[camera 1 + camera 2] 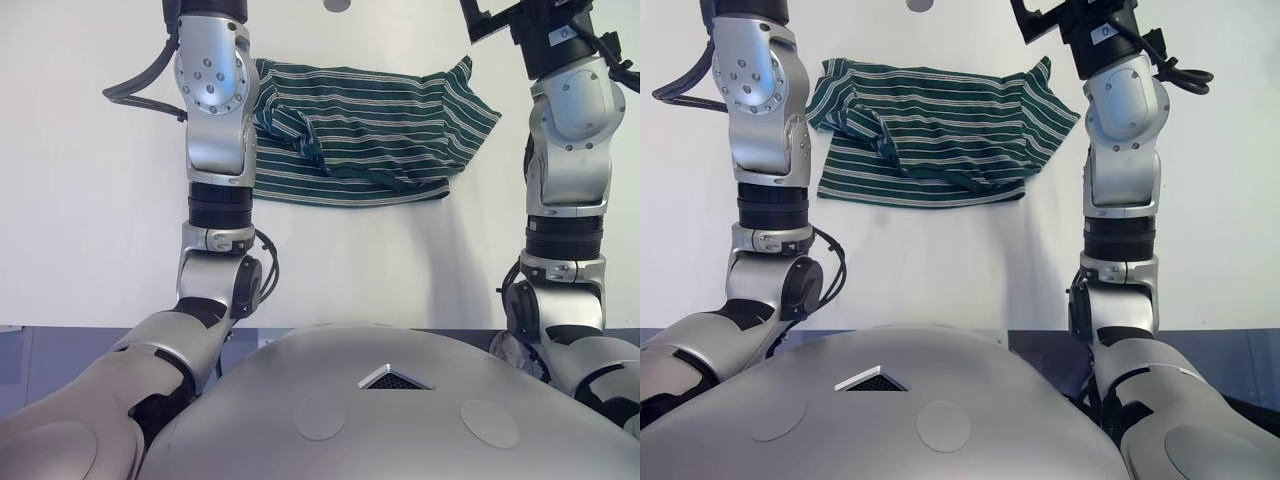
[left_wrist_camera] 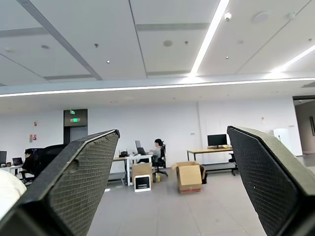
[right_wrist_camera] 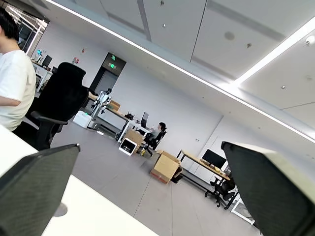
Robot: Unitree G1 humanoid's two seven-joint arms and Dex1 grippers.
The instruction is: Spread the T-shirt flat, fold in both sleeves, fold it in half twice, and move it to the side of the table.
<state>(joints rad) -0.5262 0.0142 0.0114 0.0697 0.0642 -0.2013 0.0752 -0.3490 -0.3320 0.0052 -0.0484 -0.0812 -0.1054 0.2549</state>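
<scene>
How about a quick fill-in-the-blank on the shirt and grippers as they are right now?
1. The T-shirt is striped white and ____.
2. It lies crumpled, not yet spread flat, on the ____ table.
3. The left gripper and the right gripper are both ____, holding nothing.
Missing words: green; white; open.

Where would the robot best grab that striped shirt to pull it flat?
Probably the near hem corners of the T-shirt, one from each side, coming down from above: that edge lies straight and flat, while its left part is bunched up.
</scene>
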